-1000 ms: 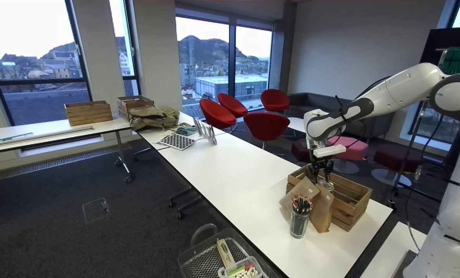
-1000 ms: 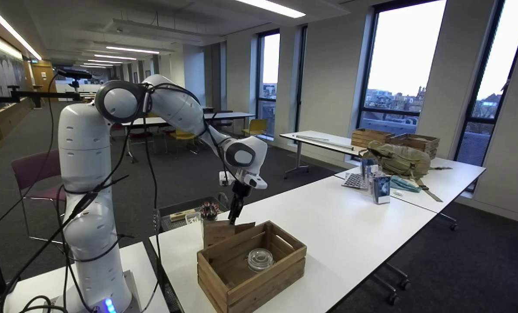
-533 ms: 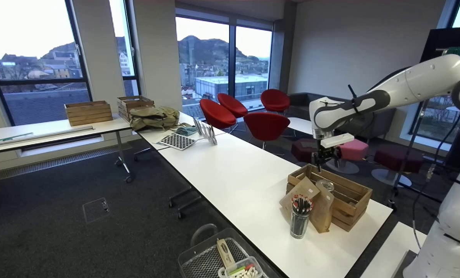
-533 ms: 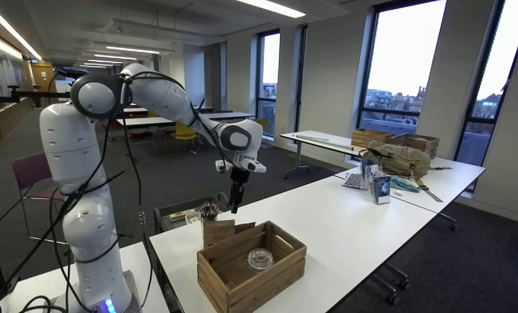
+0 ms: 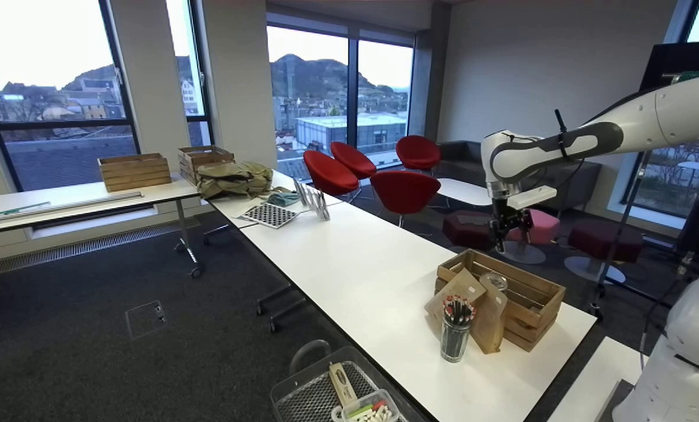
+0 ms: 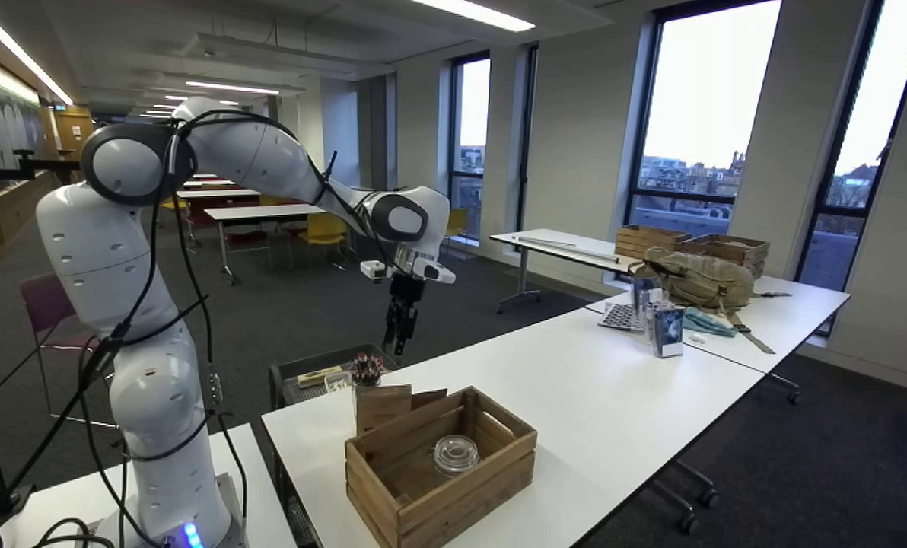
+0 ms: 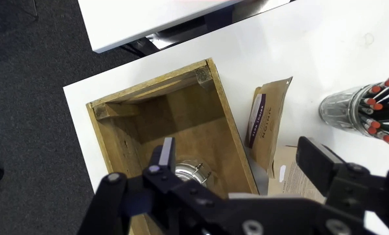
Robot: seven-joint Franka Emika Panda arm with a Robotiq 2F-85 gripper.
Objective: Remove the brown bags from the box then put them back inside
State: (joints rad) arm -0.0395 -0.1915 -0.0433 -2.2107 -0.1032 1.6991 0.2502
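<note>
Two brown paper bags stand on the table outside the wooden box [image 5: 534, 331], along its side. The bag with the purple label [image 7: 267, 120] is tilted close to the box wall; it also shows in both exterior views [image 5: 491, 319] [image 6: 381, 407]. The other bag [image 7: 294, 173] leans beside it, partly hidden by my gripper in the wrist view; it also shows in both exterior views [image 5: 460, 290] [image 6: 427, 396]. My gripper [image 7: 236, 143] is open and empty, above the bags and the box's near edge. It hangs in the air in both exterior views [image 5: 513, 241] [image 6: 397, 346].
A clear glass jar [image 6: 456, 455] stands inside the box [image 6: 472, 498]. A glass of red-tipped pencils [image 5: 455, 339] stands right beside the bags. A mesh tray [image 5: 302, 401] is beyond the table edge. A backpack [image 6: 693, 278] and cards [image 6: 667, 331] are at the far end.
My gripper has risen from the tops of the bags and drawn back with the arm towards the robot base. The bags, box and jar have not moved.
</note>
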